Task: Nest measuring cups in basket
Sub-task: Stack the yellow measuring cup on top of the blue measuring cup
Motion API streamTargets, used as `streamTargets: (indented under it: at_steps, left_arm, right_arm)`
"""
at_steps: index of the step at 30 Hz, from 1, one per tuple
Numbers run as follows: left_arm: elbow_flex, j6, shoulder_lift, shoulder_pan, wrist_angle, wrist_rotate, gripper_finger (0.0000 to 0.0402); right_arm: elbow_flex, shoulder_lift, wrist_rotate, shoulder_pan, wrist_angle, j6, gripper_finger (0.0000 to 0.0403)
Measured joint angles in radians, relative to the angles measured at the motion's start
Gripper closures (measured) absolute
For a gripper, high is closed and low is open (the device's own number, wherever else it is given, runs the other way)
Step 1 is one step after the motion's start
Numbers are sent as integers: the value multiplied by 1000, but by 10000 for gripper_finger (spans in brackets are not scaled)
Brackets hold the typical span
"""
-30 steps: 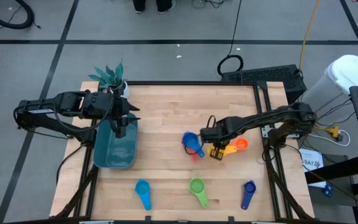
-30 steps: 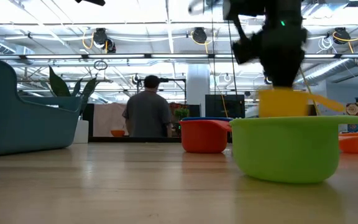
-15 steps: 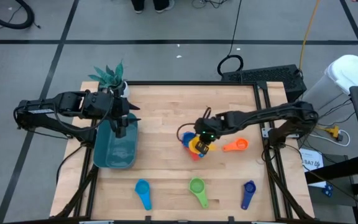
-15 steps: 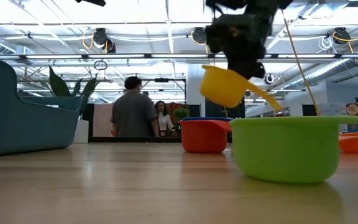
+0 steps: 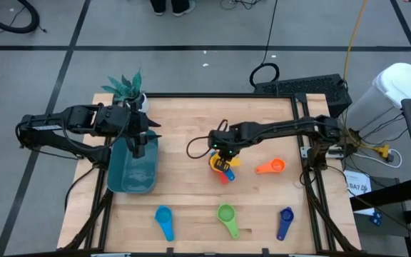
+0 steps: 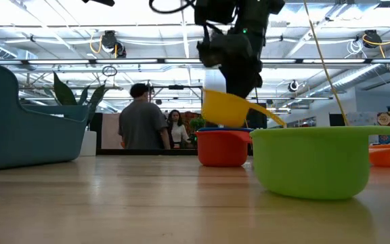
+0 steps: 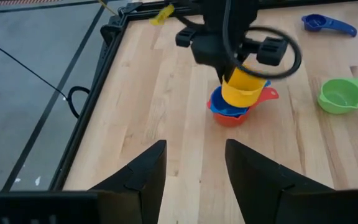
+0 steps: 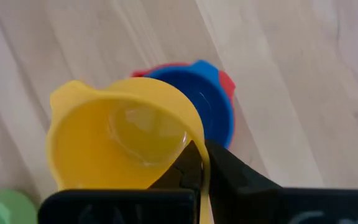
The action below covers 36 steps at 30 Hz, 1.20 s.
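Observation:
My right gripper [image 5: 223, 151] is shut on a yellow measuring cup [image 8: 120, 146], held just above a blue cup [image 8: 211, 102] nested in a red cup [image 6: 223, 146] at the table's middle. An orange cup [image 5: 270, 167] lies to their right. Light blue [image 5: 164, 220], green [image 5: 226, 217] and dark blue [image 5: 285, 222] cups sit along the near edge. My left gripper [image 7: 194, 169] is open and waits over the dark teal basket [image 5: 132, 170] at the table's left. My right gripper pinches the yellow cup's bowl wall at the rim [image 8: 199, 155], on the handle side. One finger [image 8: 182, 171] is inside the bowl and one outside. The fingers come from above, pointing down. The cup [image 6: 226, 108] is lifted clear and tilted, its handle [image 6: 268, 116] slanting down.
A small white pot with a teal plant [image 5: 128, 88] stands at the far left corner beside the basket. Bare wood lies between the basket and the stacked cups. People [image 6: 141, 125] stand in the room beyond the far edge.
My right gripper has carried the yellow cup from beside the orange cup toward the table's left, over the blue and red stack. The cup has tipped on the way and come down a little over the stack.

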Motion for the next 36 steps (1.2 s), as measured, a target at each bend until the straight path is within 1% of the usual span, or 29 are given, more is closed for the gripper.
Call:
streamTargets:
  at_steps: [7,25,30,36]
  left_arm:
    - [0,10,0,0,0,0,241]
    - [0,7,0,0,-1,0,198]
    - [0,2,0,0,-2,0,207]
    - [0,2,0,0,-13,0,223]
  right_arm:
    - [1,9,-2,-21,3,-12,403]
    - [-7,9,-9,-32,-19,-5,402]
    - [-7,9,-37,-32,-13,-4,382]
    - [-8,9,-36,-15,3,-12,353]
